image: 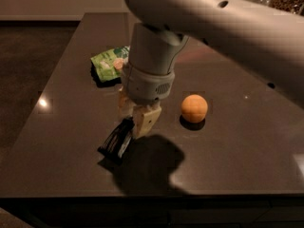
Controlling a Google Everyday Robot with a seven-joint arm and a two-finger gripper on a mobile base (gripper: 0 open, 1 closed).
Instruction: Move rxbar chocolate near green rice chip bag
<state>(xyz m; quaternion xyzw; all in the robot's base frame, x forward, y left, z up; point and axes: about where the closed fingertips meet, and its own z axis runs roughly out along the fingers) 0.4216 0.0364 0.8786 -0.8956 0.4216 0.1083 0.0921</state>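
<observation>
Fingers [147, 119] clamped on the upper end of the rxbar chocolate [115, 142]. The bar hangs tilted, lower end at or just above the table [61, 127]; can't tell which. Gripper [136, 125] sits mid-table. Green rice chip bag [108, 63] lies behind it, apart from the bar. Orange ball [194, 108] is to the side.

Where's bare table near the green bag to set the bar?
Bare: table in front of the green rice chip bag, out to the left edge; also right of the orange ball. Crowded: centre, where the gripper holds the rxbar chocolate, jaws shut.
</observation>
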